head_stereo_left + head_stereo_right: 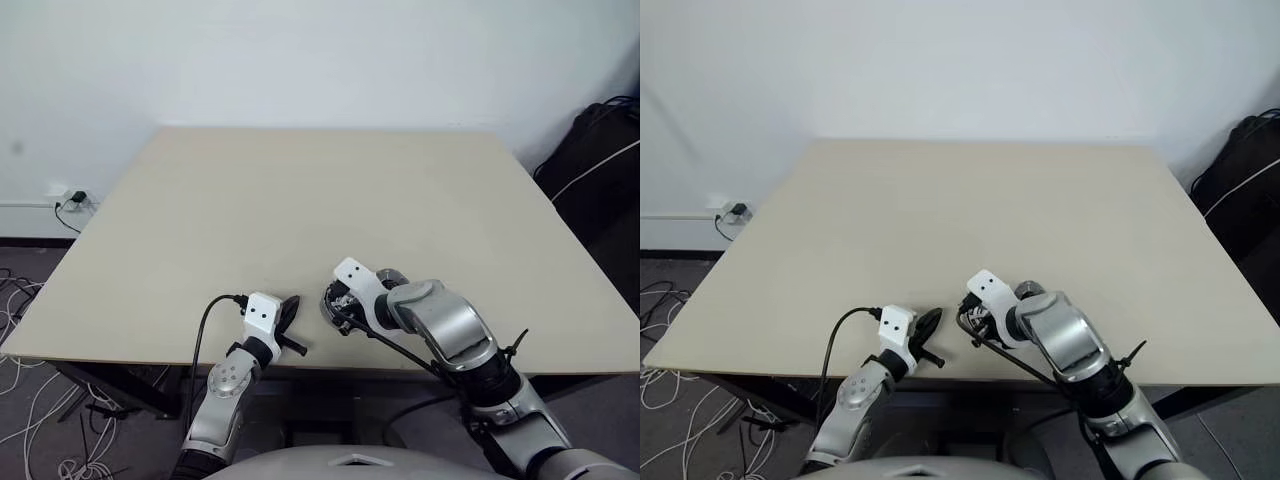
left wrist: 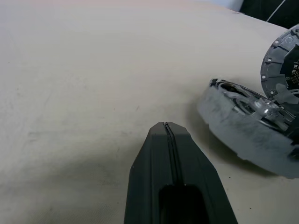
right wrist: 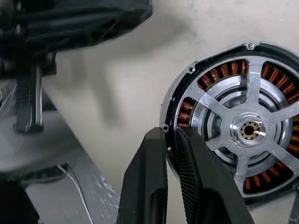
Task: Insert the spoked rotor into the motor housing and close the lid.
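The motor housing, a grey cup ringed with copper windings, lies near the table's front edge. The spoked rotor sits inside it, its silver hub and spokes facing up. My right gripper is shut on the housing's rim, with one finger outside the wall and one inside. In the left wrist view the housing stands tilted. Behind it is a round ribbed grey disc with a dark centre, the lid by its look. My left gripper is shut and empty, a short way left of the housing.
The beige table stretches far ahead of both grippers, and its front edge runs just below them. A black bag leans beyond the table's right side. Cables lie on the floor at the left.
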Robot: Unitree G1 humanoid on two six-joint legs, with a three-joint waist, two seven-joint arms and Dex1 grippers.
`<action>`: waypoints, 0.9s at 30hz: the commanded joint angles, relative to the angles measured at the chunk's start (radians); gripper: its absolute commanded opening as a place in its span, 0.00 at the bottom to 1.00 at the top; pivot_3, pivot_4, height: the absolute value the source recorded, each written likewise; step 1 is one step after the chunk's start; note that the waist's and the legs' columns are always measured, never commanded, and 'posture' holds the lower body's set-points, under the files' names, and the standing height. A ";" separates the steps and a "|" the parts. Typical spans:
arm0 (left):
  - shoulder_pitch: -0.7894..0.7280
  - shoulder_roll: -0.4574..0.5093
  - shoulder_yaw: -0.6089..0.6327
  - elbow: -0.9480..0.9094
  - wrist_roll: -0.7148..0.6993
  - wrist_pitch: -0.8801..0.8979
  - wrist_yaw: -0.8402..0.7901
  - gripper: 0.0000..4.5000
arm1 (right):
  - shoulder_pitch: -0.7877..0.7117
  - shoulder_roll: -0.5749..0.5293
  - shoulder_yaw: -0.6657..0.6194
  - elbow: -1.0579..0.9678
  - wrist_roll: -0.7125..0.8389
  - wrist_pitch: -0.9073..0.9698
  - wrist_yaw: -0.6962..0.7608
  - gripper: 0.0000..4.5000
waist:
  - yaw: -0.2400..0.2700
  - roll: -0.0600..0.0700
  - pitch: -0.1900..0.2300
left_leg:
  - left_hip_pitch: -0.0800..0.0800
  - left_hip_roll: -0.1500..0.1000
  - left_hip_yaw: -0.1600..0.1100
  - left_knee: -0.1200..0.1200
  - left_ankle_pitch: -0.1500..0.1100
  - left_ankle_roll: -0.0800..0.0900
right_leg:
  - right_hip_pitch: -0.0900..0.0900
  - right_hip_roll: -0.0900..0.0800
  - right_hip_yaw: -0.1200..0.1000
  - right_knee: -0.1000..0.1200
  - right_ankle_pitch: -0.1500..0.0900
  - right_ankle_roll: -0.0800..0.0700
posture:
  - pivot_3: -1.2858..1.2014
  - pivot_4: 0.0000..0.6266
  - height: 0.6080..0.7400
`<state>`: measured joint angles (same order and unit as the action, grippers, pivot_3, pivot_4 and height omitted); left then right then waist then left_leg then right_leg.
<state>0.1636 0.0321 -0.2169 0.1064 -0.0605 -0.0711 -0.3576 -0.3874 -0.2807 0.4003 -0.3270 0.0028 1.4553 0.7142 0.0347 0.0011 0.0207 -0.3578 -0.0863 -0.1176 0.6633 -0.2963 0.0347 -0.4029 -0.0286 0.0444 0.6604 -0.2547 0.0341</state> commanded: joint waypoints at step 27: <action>0.006 0.002 -0.002 -0.039 -0.014 -0.013 -0.008 0.00 | -0.109 0.409 -0.329 0.100 0.193 -0.269 -0.382 0.31 | -0.036 0.007 0.003 | 0.007 0.000 0.000 -0.005 0.011 -0.002 | 0.006 0.001 0.001 -0.001 0.006 0.006 | 0.52 0.00 1.00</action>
<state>0.1798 0.0347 -0.2147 0.1063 -0.0625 -0.0721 -0.3590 -0.4696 0.1183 0.1164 -0.1898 0.1781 1.2482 0.3542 -0.0016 0.0084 0.0237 -0.3505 -0.0865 -0.1175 0.6582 -0.2848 0.0323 -0.3966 -0.0279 0.0448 0.6596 -0.2496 0.0413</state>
